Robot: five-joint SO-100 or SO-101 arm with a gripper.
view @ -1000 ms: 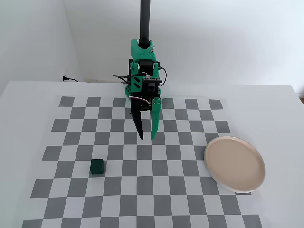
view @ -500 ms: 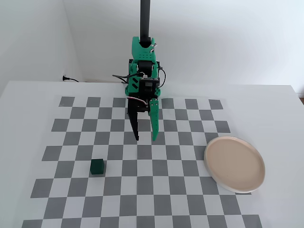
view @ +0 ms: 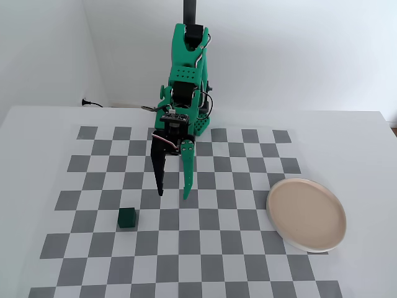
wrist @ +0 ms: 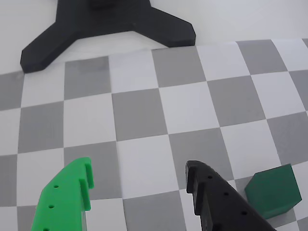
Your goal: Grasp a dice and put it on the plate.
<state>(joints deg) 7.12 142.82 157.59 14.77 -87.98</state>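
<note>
Reaching phase: dice (view: 127, 217) sits untouched on the checkered mat (view: 74, 205) at left in the fixed view. Gripper (view: 173, 194), fingers spread and empty, has swung down and left toward it since a second ago, still short. Plate (view: 306, 214) at right stays bare.

Fixed cam high front; wrist cam close, downward.

Matt dice (view: 127, 217); smooth plate (view: 306, 214); plastic gripper (view: 173, 195).
</note>
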